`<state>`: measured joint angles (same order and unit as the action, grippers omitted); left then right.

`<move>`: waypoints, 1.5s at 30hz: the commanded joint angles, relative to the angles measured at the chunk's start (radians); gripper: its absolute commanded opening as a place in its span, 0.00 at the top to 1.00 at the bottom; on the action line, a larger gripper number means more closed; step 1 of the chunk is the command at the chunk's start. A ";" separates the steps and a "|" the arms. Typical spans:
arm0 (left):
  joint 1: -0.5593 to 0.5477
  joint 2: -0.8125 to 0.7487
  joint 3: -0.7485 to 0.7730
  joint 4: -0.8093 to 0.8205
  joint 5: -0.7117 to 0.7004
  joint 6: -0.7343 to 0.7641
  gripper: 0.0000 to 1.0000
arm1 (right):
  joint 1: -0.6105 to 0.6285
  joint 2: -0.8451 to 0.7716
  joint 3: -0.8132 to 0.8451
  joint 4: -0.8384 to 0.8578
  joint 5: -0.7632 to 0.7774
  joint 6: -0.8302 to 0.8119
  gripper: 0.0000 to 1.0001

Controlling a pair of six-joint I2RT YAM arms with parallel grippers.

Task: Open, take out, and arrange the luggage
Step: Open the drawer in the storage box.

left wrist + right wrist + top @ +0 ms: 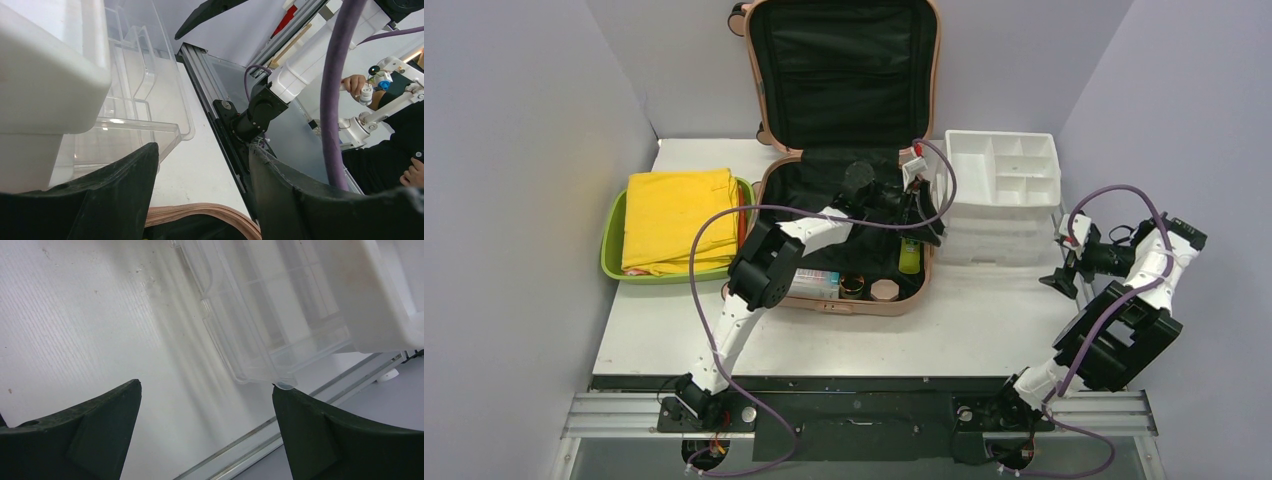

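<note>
The luggage [854, 305] lies open mid-bench [964, 330], its lid upright behind it, with a box [816, 283], two small jars [854, 288] and a bottle [910, 257] along its front edge. A tub [612, 240] holding a folded cloth [674, 215] sits just left of it. A drawer organizer [1004, 190] sits just right.

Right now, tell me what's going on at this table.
The salmon-pink suitcase lies open, lid upright at the back. The left gripper, open and empty, reaches over its right edge near a yellow-green bottle. A box and two jars also lie inside. The right gripper hovers open beside the white drawer organizer.
</note>
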<state>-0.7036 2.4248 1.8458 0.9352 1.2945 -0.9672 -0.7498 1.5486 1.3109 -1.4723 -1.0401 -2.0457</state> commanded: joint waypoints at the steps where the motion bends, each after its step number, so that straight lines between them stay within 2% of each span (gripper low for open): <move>1: -0.055 -0.107 -0.010 0.099 0.028 -0.026 0.38 | 0.007 -0.050 -0.008 -0.098 -0.088 -0.319 0.01; 15: -0.047 -0.097 -0.052 0.097 0.025 -0.003 0.38 | -0.007 -0.034 -0.061 -0.097 -0.013 -0.372 0.00; 23: -0.047 -0.119 -0.062 0.103 0.018 -0.008 0.38 | -0.018 -0.115 -0.087 -0.097 -0.011 -0.361 0.00; 31: -0.055 -0.133 -0.126 0.133 0.009 -0.015 0.38 | -0.043 -0.117 -0.104 -0.097 -0.002 -0.351 0.00; 38: -0.071 -0.145 -0.147 0.105 0.008 0.007 0.37 | -0.048 -0.145 -0.145 -0.097 0.083 -0.371 0.00; 45: -0.076 -0.152 -0.144 0.107 0.003 0.004 0.37 | -0.063 -0.171 -0.128 -0.097 0.058 -0.343 0.00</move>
<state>-0.7475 2.3394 1.6863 1.0023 1.2980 -0.9802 -0.8135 1.4174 1.1709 -1.4857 -0.9237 -2.0457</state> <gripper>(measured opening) 0.626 0.999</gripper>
